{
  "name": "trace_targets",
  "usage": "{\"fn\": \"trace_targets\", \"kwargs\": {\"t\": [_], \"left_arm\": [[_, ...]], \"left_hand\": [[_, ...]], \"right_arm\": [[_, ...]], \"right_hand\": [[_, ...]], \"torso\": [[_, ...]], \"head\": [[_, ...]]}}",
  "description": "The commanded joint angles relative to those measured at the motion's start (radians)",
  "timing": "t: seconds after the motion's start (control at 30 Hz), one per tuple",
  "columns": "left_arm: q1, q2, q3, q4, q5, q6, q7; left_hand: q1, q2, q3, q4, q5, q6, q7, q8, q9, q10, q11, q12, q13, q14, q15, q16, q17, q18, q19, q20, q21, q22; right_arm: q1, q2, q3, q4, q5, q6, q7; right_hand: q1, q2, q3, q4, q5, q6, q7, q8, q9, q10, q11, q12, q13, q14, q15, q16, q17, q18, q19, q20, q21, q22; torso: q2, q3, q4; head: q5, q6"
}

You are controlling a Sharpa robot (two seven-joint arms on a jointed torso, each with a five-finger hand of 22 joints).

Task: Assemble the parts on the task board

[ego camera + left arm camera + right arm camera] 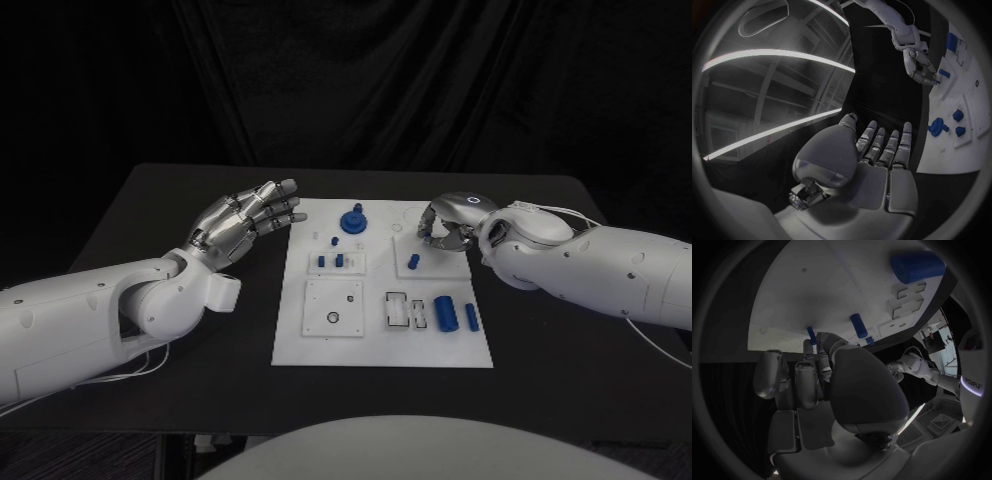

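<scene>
Right wrist view: a thin blue peg (pixel 811 334) is seen pinched at the right hand's (pixel 826 385) fingertips, its long axis pointing toward the task board (pixel 811 295); the left hand (pixel 245 222) is held spread and empty.

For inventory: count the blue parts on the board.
8: knob at far middle; three small pieces before it; peg by the right hand, another at its fingertips; two parts near right. The hand may hide more.

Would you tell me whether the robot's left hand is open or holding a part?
Open: the left hand hovers beside the task board with fingers spread and nothing in its palm.
</scene>
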Motion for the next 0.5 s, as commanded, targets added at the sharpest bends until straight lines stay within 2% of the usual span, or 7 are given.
{"fn": "trace_targets", "kwargs": {"t": [0.03,0.27,0.5], "left_arm": [[-0.002,0.002,0.001,0.0,0.0,0.016,0.151],[-0.002,0.002,0.001,-0.001,0.0,0.016,0.146],[-0.002,0.0,0.001,-0.002,0.0,0.015,0.14]], "left_hand": [[0.012,0.001,0.001,-0.005,0.007,0.007,0.018,0.006,0.001,-0.002,0.007,0.001,0.001,0.0,0.006,0.007,0.002,-0.009,0.006,-0.002,0.004,-0.001],[0.012,0.001,0.002,-0.005,0.007,0.006,0.019,0.006,0.001,-0.002,0.008,0.001,0.001,0.001,0.006,0.008,0.002,-0.01,0.006,-0.002,0.004,-0.001],[0.012,0.001,0.002,-0.005,0.007,0.006,0.019,0.006,0.001,-0.002,0.008,0.001,0.001,0.001,0.006,0.008,0.002,-0.01,0.006,-0.002,0.004,-0.001]], "right_arm": [[0.004,-0.007,0.002,0.014,-0.001,-0.037,-0.003],[0.012,-0.023,0.004,0.044,-0.001,-0.042,-0.009],[0.033,-0.059,0.004,0.124,-0.001,-0.053,-0.015]], "right_hand": [[-0.004,0.002,-0.003,-0.005,0.007,0.008,0.002,0.005,0.001,0.033,-0.028,-0.003,-0.001,0.016,-0.007,0.003,0.0,0.009,0.002,-0.007,0.006,0.16],[-0.005,0.001,-0.003,-0.006,0.008,0.009,0.002,0.006,0.002,0.035,-0.028,-0.004,-0.001,0.017,-0.008,0.004,0.002,0.008,0.004,-0.008,0.009,0.161],[-0.005,0.0,-0.003,-0.007,0.01,0.009,0.001,0.006,0.003,0.038,-0.029,-0.006,-0.002,0.018,-0.009,0.005,0.003,0.007,0.005,-0.008,0.011,0.161]], "torso": [[0.0,-0.0008,0.0],[0.0,-0.001,-0.0011],[0.001,-0.0021,0.0004]], "head": [[0.001,0.0],[0.006,0.0],[0.007,0.0]]}}
